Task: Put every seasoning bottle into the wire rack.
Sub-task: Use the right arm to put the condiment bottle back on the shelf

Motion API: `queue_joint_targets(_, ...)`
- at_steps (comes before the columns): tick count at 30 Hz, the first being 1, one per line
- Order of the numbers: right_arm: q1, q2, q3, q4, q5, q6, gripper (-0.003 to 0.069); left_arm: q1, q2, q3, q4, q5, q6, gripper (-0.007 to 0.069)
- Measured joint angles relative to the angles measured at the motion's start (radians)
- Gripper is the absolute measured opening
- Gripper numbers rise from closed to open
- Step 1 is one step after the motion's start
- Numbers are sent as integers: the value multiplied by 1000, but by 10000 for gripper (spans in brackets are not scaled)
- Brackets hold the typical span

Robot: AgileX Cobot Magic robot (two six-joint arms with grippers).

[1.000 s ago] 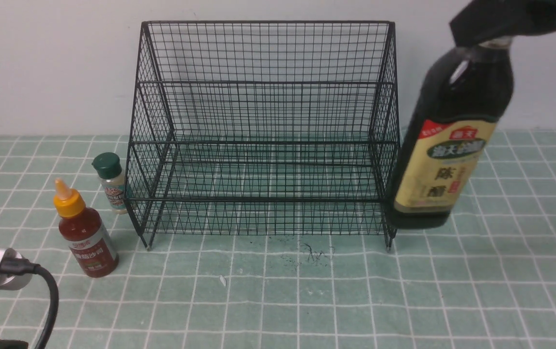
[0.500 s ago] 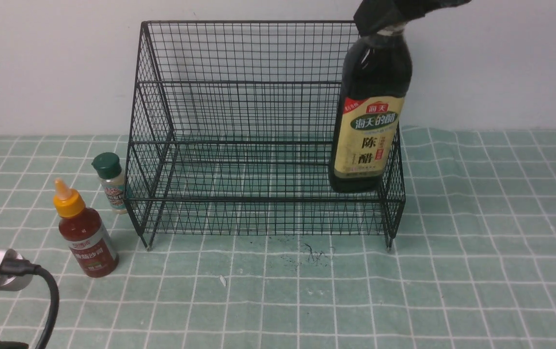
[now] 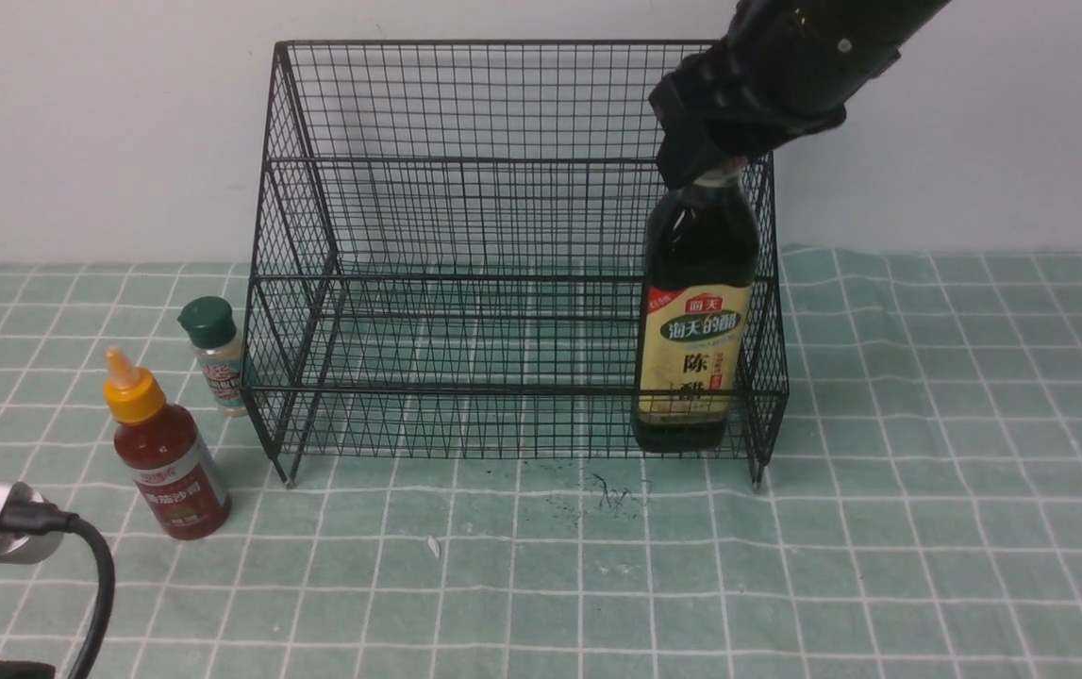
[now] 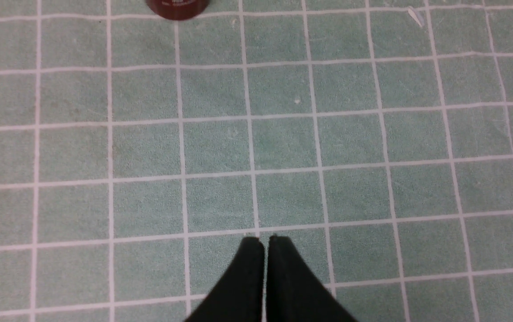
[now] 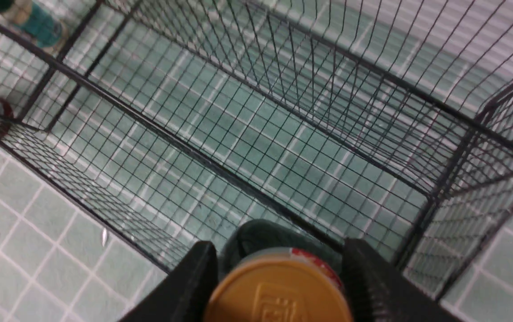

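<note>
The right gripper (image 3: 703,158) pinches the vinegar bottle (image 3: 696,349) by its neck from above — bottle upright inside the wire rack (image 3: 503,217), front tier, right end; left gripper (image 4: 264,243) pressed together, near the worktop's front-left corner.

The tablecloth (image 3: 927,528) is pale green with a white grid. The wire rack (image 3: 512,104) is black mesh. The gold-capped vinegar bottle (image 3: 696,311) is near-black, and its yellow label carries a dark green band and a red corner. The sauce bottle (image 3: 168,462) is red with an orange nozzle. The clear shaker (image 3: 217,356) is dark-green-capped.
</note>
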Motion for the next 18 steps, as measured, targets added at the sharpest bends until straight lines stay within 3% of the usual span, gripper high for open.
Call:
queue_joint_targets(9,0,-24,57,4,-47,6,334,0,1,-49,3,-24,-41,-6)
queue_joint_targets(11,0,-34,60,4,-37,10,360,0,9,-95,10,-14,-45,-6)
queue_joint_targets(15,2,-87,69,-2,-12,10,484,0,78,-279,69,97,-84,-6)
queue_joint_targets(18,2,-138,69,-10,-10,10,521,0,151,-386,111,184,-117,-6)
